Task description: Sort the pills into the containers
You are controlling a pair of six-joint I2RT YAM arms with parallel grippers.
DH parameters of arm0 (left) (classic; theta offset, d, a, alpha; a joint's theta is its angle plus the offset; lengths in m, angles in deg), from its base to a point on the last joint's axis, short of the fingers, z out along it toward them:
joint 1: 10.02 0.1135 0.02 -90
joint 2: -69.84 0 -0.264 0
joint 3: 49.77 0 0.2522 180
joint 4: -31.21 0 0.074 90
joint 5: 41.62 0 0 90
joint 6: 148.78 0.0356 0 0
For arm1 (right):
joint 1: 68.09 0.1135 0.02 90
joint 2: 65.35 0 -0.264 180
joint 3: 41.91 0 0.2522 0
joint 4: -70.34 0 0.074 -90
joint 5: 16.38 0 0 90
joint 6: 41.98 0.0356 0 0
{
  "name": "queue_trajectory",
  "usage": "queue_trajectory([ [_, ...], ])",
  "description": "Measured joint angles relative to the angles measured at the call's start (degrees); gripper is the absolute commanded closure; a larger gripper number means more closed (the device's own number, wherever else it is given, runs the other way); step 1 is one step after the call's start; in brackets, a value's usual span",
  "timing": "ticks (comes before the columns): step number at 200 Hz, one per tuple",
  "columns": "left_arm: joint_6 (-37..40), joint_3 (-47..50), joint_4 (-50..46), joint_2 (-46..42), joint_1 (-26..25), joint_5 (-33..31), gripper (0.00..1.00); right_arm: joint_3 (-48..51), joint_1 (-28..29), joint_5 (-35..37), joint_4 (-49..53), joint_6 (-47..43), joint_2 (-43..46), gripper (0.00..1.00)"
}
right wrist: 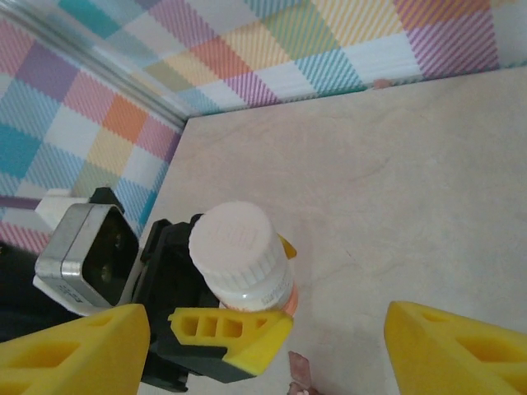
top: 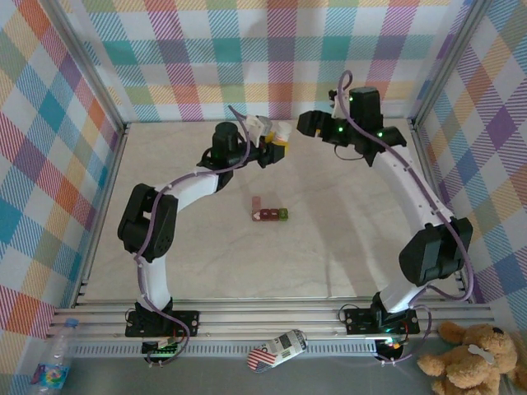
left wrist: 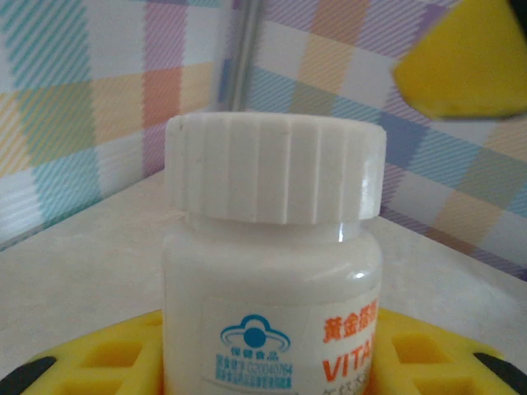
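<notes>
My left gripper (top: 278,141) is shut on a small white bottle (top: 280,132) with a ribbed white cap and an orange lower part, holding it upright above the far middle of the table. In the left wrist view the bottle (left wrist: 272,247) stands between my yellow fingers (left wrist: 99,362). My right gripper (top: 307,123) hovers open just right of the bottle, and its wrist view looks down on the cap (right wrist: 237,240) with its wide-apart fingers (right wrist: 74,350) empty. The containers (top: 269,212), dark red compartments with a green end, lie mid-table, and one corner (right wrist: 298,370) shows below the bottle.
Plaid walls and an aluminium frame (top: 99,99) enclose the beige table (top: 346,247). On the front rail lies a small patterned bottle (top: 278,349). A teddy bear (top: 473,358) and a water bottle (top: 53,362) sit outside the frame. One right finger (left wrist: 461,62) hangs near the cap.
</notes>
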Motion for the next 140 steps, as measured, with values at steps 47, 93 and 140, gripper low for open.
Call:
queue_trajectory([
  [47, 1.75, -6.16, -5.95, 0.02, 0.09, 9.22, 1.0, -16.74, -0.85, -7.52, 11.45, -12.81, -9.07, 0.23],
  [93, 2.16, -6.91, -8.98, 0.24, 0.09, 12.57, 1.0, -18.8, -0.74, -11.06, 17.62, -17.16, -11.89, 0.26],
  [140, 2.16, -6.95, -10.1, 0.48, 0.09, 13.6, 1.0, -18.78, -0.37, -12.26, 18.99, -17.75, -12.2, 0.32],
])
